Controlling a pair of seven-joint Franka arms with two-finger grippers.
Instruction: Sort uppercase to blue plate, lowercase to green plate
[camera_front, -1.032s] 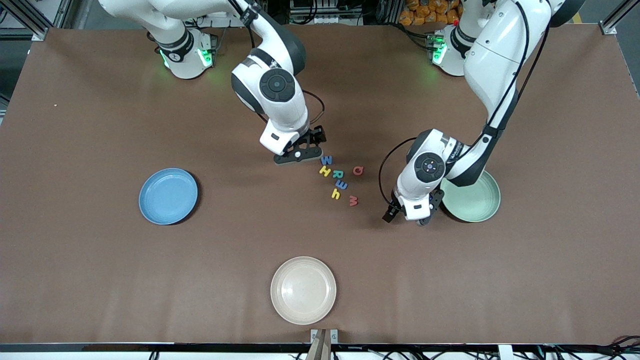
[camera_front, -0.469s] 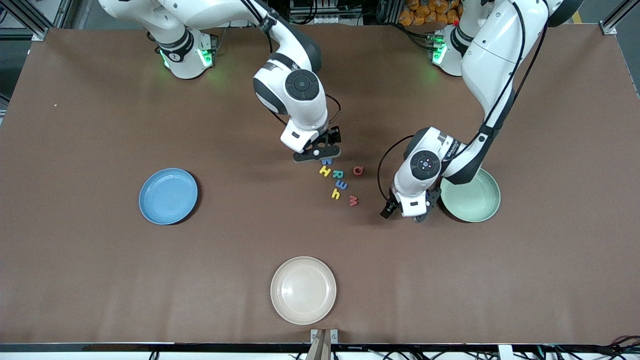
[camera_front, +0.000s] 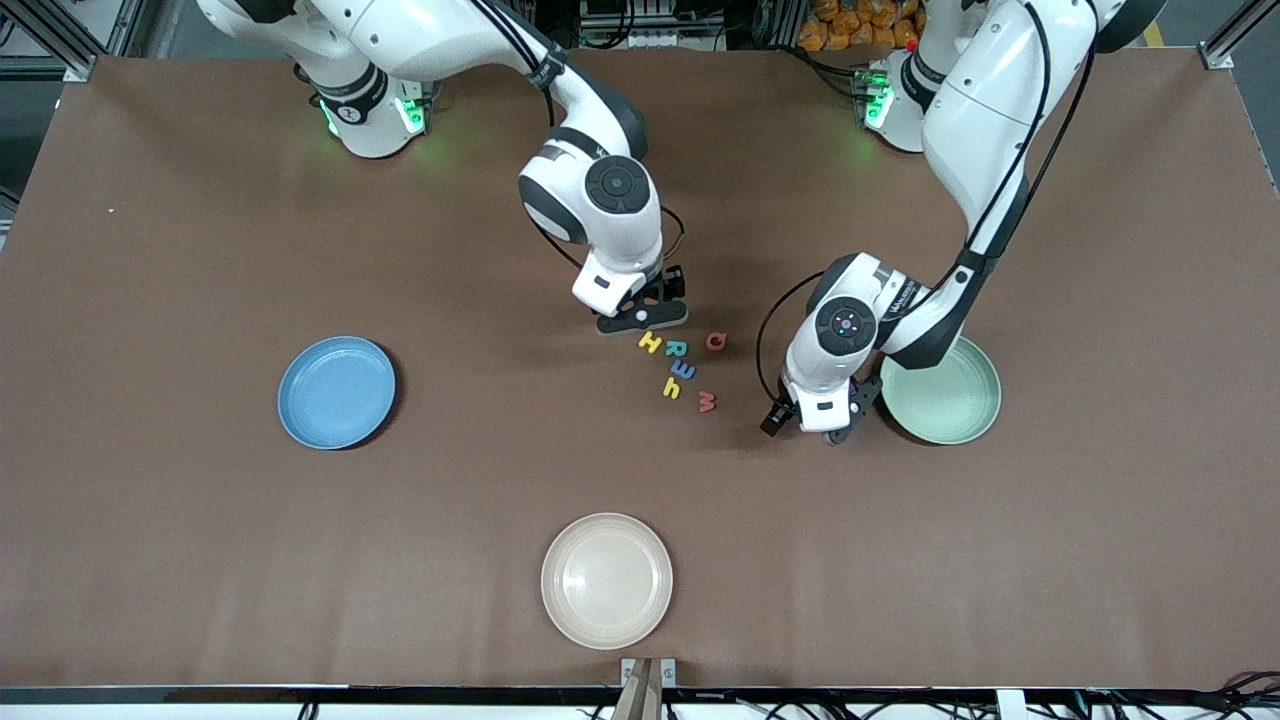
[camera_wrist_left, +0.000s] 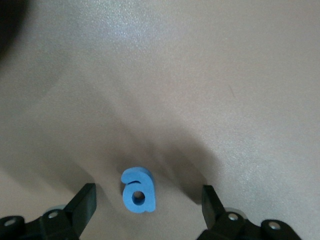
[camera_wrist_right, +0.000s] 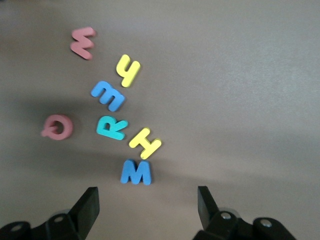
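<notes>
**Front view.** The right gripper (camera_front: 643, 318) is well above the table (camera_front: 200, 250) in the upper middle of the frame, over the top end of the letter cluster. From here I can't make out its fingers. Just below it, a loose line runs down the frame toward the camera: yellow H (camera_front: 650, 343), green R (camera_front: 676, 349), blue m (camera_front: 682, 370), yellow h (camera_front: 671, 388) and red m (camera_front: 707, 402). The red Q (camera_front: 716, 341) lies apart from them, toward the left arm's end. The left gripper (camera_front: 838, 436) is low over the table between the red m and the green plate (camera_front: 950, 405), just beside that plate's rim. The blue plate (camera_front: 337, 392) sits well apart toward the right arm's end, with bare table all the way to it. A cream plate (camera_front: 606, 580) sits low in the frame's centre.

**Left wrist view.** The left gripper (camera_wrist_left: 147, 195) is released, with its fingers (camera_wrist_left: 85, 202) spread wide. The blue a (camera_wrist_left: 138, 190) lies flat between them, touching neither. It is a thick piece with a round hole, and its long axis runs crosswise to the line between the fingers. There is bare table all round it.

**Right wrist view.** The right gripper (camera_wrist_right: 145, 197) is released too, holding nothing. The blue W (camera_wrist_right: 136, 172) lies flat just ahead of the gap. It reads upside down to me, and its width runs along the finger line. The yellow H (camera_wrist_right: 145, 143) almost touches it, so there is little room there. The green R (camera_wrist_right: 112, 127), blue m (camera_wrist_right: 107, 95), yellow h (camera_wrist_right: 128, 70) and red m (camera_wrist_right: 82, 42) trail off, with the red Q (camera_wrist_right: 57, 126) alone.
</notes>
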